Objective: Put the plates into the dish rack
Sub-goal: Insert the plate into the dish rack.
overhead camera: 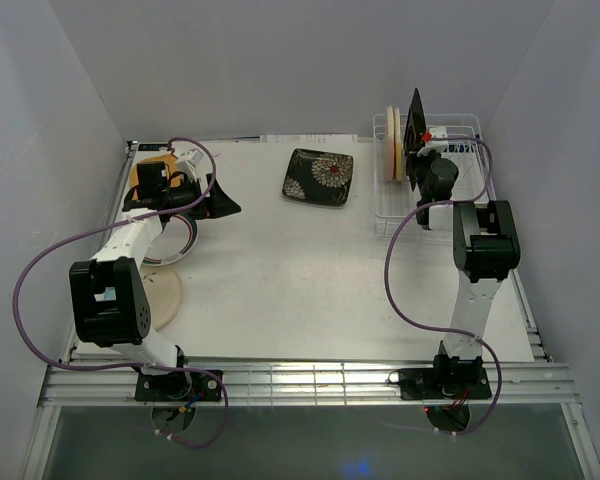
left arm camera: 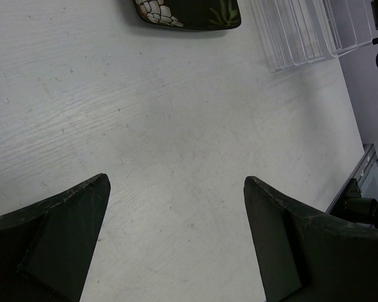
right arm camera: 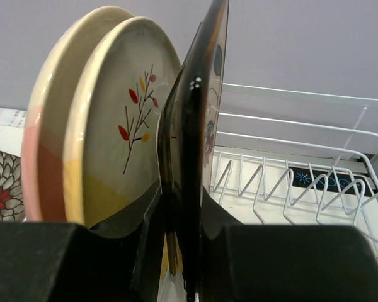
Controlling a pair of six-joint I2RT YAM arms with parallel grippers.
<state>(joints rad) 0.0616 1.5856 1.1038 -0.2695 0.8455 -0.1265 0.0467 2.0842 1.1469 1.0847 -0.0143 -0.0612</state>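
Note:
My right gripper [overhead camera: 418, 165] is shut on a dark square plate [overhead camera: 415, 130], holding it upright on edge in the white wire dish rack [overhead camera: 458, 128]. In the right wrist view the pads [right arm camera: 239, 220] clamp this plate [right arm camera: 195, 126] right beside a yellow-cream round plate [right arm camera: 113, 126] and a pink-cream one [right arm camera: 41, 163] that stand in the rack's left slots. A black floral square plate [overhead camera: 319, 176] lies flat mid-table; its edge shows in the left wrist view [left arm camera: 189, 12]. My left gripper [overhead camera: 220, 205] is open and empty over bare table [left arm camera: 176, 182].
An orange plate [overhead camera: 158, 160] lies under the left arm at the back left. A round green-rimmed plate [overhead camera: 178, 248] and a cream round plate [overhead camera: 166, 296] lie at the left near edge. Free tines [right arm camera: 290, 182] stand right of the held plate.

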